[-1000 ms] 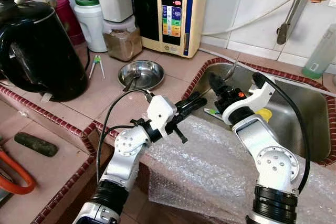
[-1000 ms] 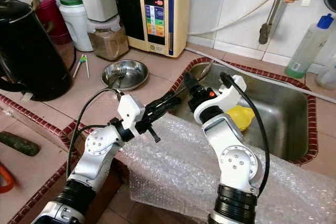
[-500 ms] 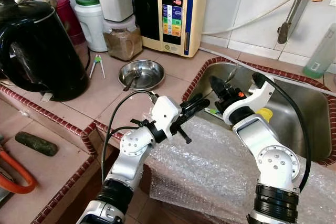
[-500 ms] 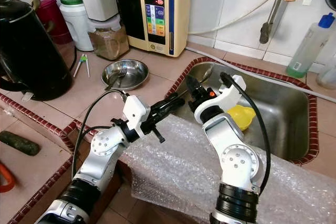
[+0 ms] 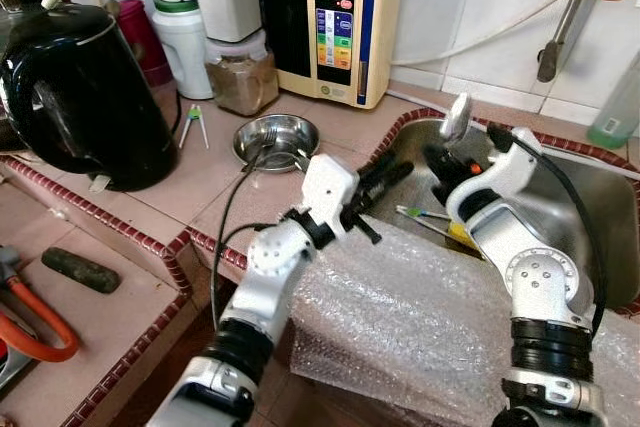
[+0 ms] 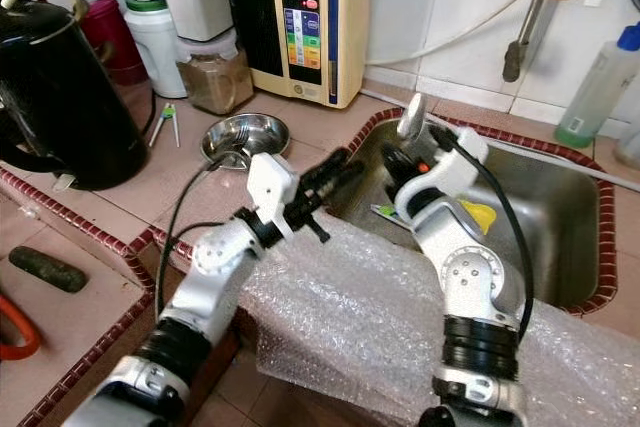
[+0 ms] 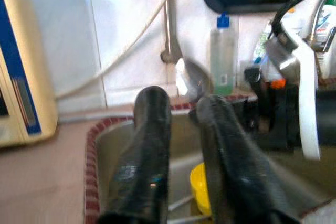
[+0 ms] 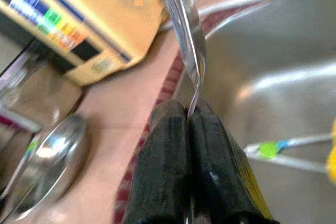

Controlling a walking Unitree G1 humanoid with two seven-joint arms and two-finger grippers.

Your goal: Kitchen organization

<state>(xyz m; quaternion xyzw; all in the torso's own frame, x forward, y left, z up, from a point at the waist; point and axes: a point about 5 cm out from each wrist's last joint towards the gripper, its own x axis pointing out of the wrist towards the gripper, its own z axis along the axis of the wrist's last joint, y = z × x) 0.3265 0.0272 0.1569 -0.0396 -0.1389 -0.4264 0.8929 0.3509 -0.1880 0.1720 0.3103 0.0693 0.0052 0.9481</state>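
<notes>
A metal spoon stands bowl-up over the far left corner of the steel sink. My right gripper is shut on its handle; the right wrist view shows the spoon rising from the pinched fingertips. My left gripper reaches over the sink's left rim, beside the right one. Its fingers are slightly apart with nothing between them. A small steel bowl with a fork in it sits on the tiled counter left of the sink.
Bubble wrap drapes the counter's front edge under both arms. In the sink lie a yellow object and a green-tipped stick. A black kettle, a jar, a cream water machine and small tongs crowd the counter.
The right gripper has tipped the spoon so that it now stands upright. The left gripper has pushed slightly further toward the sink. The camera has shifted a little.
</notes>
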